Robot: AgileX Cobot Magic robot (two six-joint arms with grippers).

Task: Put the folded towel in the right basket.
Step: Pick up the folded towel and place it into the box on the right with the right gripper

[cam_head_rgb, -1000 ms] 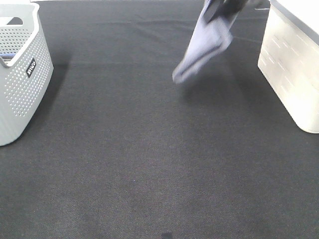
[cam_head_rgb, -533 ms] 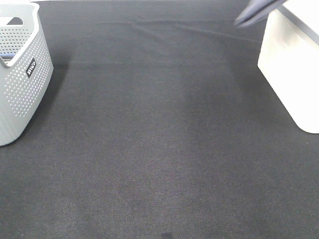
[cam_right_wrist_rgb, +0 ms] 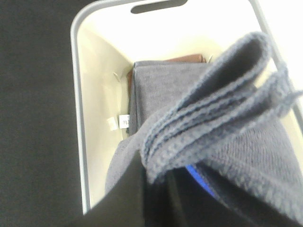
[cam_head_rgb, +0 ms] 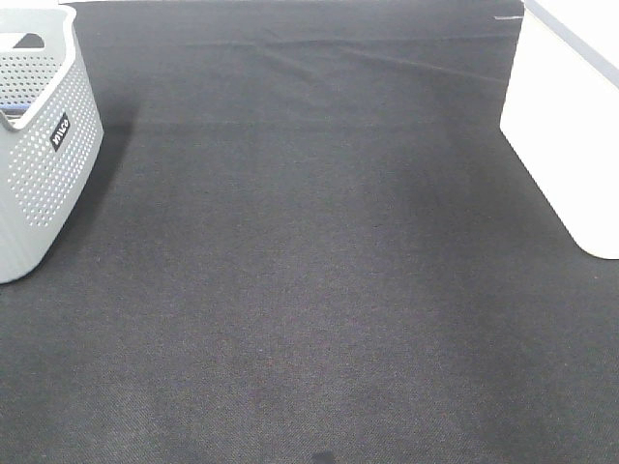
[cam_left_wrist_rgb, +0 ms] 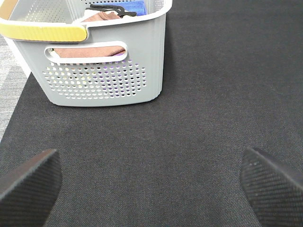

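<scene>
In the right wrist view my right gripper point(cam_right_wrist_rgb: 163, 187) is shut on the folded grey-blue towel point(cam_right_wrist_rgb: 222, 118) and holds it above the open white right basket point(cam_right_wrist_rgb: 78, 118). Inside the basket lie another grey towel point(cam_right_wrist_rgb: 165, 80) and a brown one point(cam_right_wrist_rgb: 182, 59). In the exterior high view only the right basket's side point(cam_head_rgb: 571, 145) shows at the right edge; the towel and both grippers are out of that view. My left gripper point(cam_left_wrist_rgb: 151, 184) is open and empty over the black mat, short of the left basket.
The grey perforated left basket point(cam_head_rgb: 39, 145) stands at the far left; the left wrist view shows it point(cam_left_wrist_rgb: 104, 71) holding brown and blue cloths. A black mat point(cam_head_rgb: 309, 271) covers the table between the baskets.
The towel and right gripper have moved up and right, out of the exterior high view, towards the right basket. The left basket has not moved.
</scene>
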